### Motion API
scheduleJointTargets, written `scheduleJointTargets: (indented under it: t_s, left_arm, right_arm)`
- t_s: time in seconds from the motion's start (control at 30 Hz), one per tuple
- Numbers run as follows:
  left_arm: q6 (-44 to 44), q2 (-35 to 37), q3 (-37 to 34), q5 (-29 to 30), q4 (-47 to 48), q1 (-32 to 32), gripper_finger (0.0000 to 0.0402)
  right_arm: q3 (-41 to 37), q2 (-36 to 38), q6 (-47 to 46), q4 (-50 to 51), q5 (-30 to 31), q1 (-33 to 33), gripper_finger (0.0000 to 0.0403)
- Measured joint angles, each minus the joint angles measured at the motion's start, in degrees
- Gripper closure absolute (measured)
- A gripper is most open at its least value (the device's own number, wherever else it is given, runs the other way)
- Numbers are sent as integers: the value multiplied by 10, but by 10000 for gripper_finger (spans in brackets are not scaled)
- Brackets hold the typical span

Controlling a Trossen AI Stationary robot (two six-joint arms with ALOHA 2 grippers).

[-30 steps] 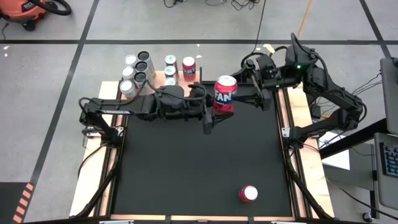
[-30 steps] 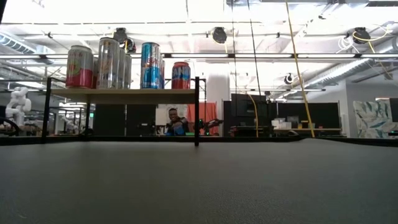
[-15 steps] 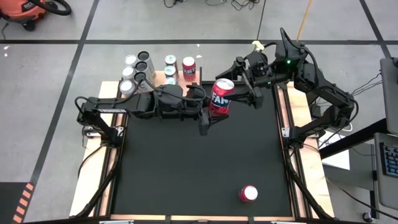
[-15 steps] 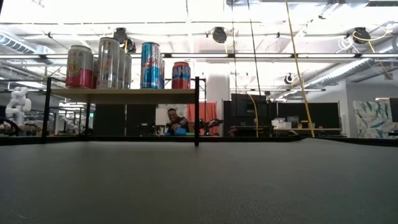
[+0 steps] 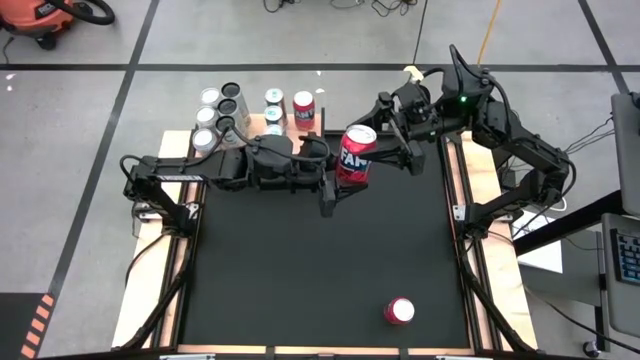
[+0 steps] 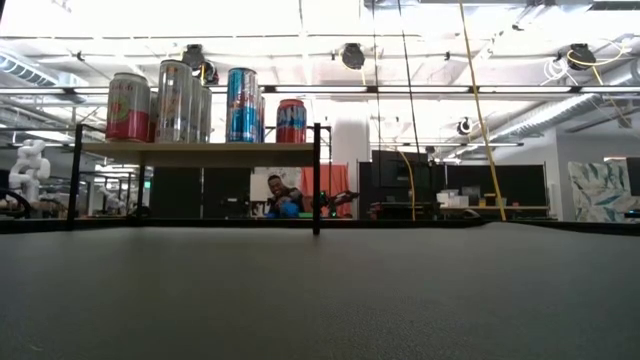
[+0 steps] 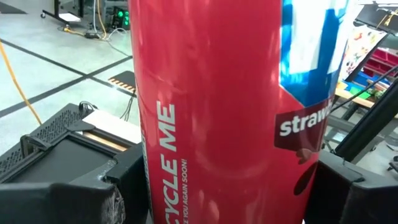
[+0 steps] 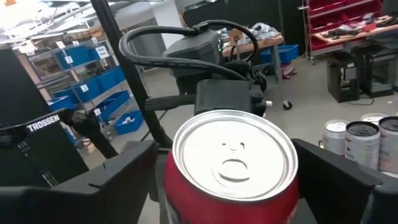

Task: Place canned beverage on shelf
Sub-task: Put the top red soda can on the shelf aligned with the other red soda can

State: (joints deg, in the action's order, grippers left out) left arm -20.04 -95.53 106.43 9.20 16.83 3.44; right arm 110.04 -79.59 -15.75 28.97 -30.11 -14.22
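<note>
A red canned beverage hangs high over the far middle of the black mat, with my left gripper shut on it. My right gripper reaches in from the right, its open fingers standing close on either side of the can's silver top. The shelf, a pale wood board on thin black supports, stands at the far left. Several cans stand upright on it. My left gripper pinches the can's red side wall between its two fingers, below the top. The fingers lie level and come from the table's left. The can stands nearly upright, lifted clear of the mat. My right gripper: I cannot tell whether its fingers touch the can.
Another red can stands on the mat near the front right corner. The shelf and its cans lie just left of and beyond the held can. A person shows in the room beyond the table.
My right gripper has shifted a little toward the table's left, keeping around the can's top. The held can has moved slightly leftward with my left gripper and leans a bit more. Both have kept still in the last half second.
</note>
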Motion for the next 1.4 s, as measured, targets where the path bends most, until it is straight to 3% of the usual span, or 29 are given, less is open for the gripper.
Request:
scheduleJointTargets:
  t_s: [0.57,0.83,1.07,1.4]
  left_arm:
    - [-1,0,0,12,2,0,103]
    - [-38,1,0,31,3,-1,16]
    - [-126,55,0,16,119,4,17]
    - [-303,141,1,32,411,48,18]
  right_arm:
    - [0,-3,11,0,0,0,121]
    - [-2,-3,48,6,2,0,125]
    - [-1,3,67,3,2,-12,125]
    - [-1,-4,206,62,-2,-25,125]
